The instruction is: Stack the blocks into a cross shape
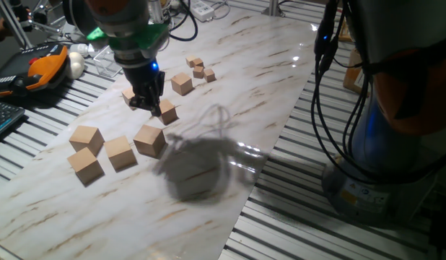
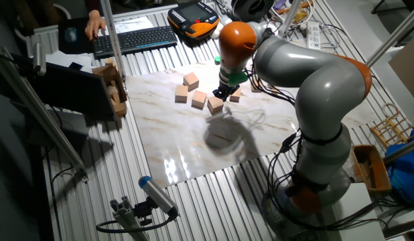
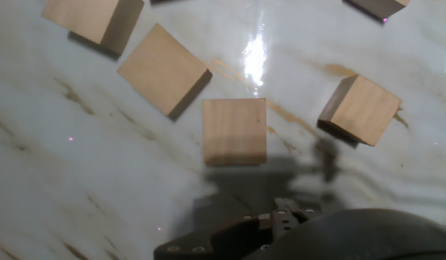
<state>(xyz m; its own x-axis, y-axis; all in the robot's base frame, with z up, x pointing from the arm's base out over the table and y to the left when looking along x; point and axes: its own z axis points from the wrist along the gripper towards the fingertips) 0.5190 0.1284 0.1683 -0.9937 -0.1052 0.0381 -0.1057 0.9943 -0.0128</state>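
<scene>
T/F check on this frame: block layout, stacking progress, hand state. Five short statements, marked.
1. Four big blocks lie flat on the marble table. True.
2. One big block is already stacked on another. False: none is stacked.
3. The hand holds a big block. False: it holds none; it hangs above the table near a medium cube.
4. Tiny cubes sit apart from the big blocks. True.
5. A keyboard lies beyond the table. True.

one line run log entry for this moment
phase: approach | hand: above the marble board, holding nothing seen | four big blocks: flat on the board, none stacked | cross: not started
</scene>
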